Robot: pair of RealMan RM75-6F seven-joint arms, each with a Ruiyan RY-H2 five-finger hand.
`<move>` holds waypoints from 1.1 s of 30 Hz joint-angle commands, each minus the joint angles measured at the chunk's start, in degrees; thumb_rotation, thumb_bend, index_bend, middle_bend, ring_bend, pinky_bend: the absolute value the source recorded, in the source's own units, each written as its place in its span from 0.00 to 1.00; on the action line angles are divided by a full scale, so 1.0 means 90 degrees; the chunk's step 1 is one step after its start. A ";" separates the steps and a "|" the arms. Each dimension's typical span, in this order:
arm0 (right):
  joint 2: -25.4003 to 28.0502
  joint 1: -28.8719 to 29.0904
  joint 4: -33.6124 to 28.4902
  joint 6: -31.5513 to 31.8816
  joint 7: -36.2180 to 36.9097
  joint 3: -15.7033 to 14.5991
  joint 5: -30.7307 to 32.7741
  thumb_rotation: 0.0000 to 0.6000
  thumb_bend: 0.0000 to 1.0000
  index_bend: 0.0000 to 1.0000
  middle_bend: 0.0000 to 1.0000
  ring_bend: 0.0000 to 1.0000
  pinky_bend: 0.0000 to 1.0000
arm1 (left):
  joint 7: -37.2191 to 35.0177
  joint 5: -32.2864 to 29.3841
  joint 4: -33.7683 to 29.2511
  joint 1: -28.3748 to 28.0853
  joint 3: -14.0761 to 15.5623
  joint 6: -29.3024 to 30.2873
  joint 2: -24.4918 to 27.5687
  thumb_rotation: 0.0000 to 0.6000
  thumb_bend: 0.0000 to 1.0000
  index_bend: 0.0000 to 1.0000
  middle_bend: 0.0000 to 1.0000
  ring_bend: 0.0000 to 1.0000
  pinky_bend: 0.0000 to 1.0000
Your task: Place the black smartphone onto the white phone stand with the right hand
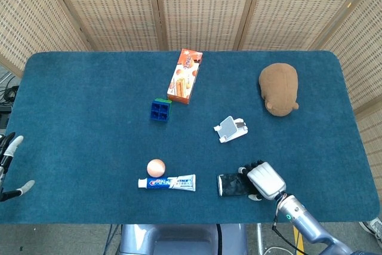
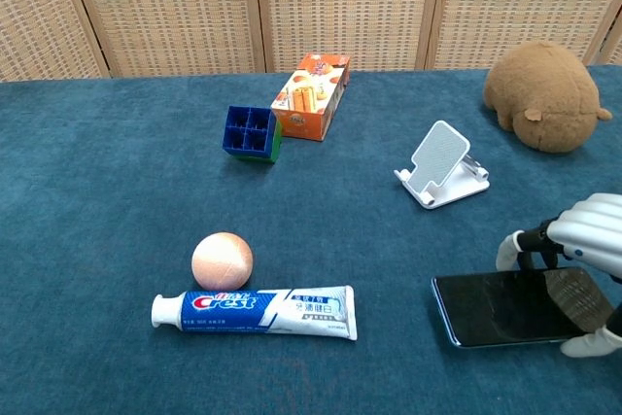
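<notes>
The black smartphone [image 2: 491, 308] is held screen-up just off the table near its front right edge, also visible in the head view [image 1: 228, 184]. My right hand [image 2: 583, 259] reaches over its right end, fingers curled onto the far long edge and thumb against the near edge, gripping it across its width; the head view [image 1: 262, 181] shows the hand covering that end. The white phone stand [image 2: 439, 164] stands empty behind and to the left of the phone, backrest tilted, and shows from above [image 1: 230, 129]. My left hand [image 1: 8, 168] hangs off the table's left edge, fingers apart, holding nothing.
A toothpaste tube [image 2: 255, 312] and a pink ball [image 2: 223, 260] lie left of the phone. A blue cube [image 2: 250, 132] and an orange box [image 2: 310, 96] sit further back. A brown plush toy [image 2: 542, 96] rests at the back right, beyond the stand.
</notes>
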 commanded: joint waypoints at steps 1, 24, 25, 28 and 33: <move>0.0131 -0.0008 -0.0025 0.0248 0.0213 -0.0064 -0.0249 1.00 0.59 0.47 0.58 0.54 0.42 | -0.0009 0.0013 0.0008 0.0002 0.0007 0.0003 0.0002 1.00 0.00 0.00 0.00 0.00 0.00; 0.1373 0.1367 -0.2371 -0.0737 -0.5172 0.2035 0.1550 1.00 0.59 0.47 0.58 0.54 0.42 | -0.0326 -0.0140 -0.0028 -0.0078 -0.0041 -0.0173 0.0146 1.00 0.00 0.00 0.00 0.00 0.00; 0.1378 0.1447 -0.2445 -0.0766 -0.5436 0.2089 0.1728 1.00 0.59 0.47 0.58 0.54 0.42 | -0.0364 -0.0164 -0.0030 -0.0089 -0.0049 -0.0198 0.0162 1.00 0.00 0.00 0.00 0.00 0.00; 0.1341 0.1707 -0.2626 -0.0719 -0.6587 0.2157 0.2330 1.00 0.59 0.47 0.58 0.54 0.42 | -0.0511 -0.0257 -0.0050 -0.0142 -0.0057 -0.0353 0.0220 1.00 0.00 0.00 0.00 0.00 0.00; 0.1042 0.2160 -0.2760 -0.0486 -0.8277 0.2072 0.3381 1.00 0.59 0.47 0.58 0.54 0.42 | -0.0691 -0.0301 -0.0034 -0.0237 -0.0064 -0.0545 0.0313 1.00 0.00 0.00 0.00 0.00 0.00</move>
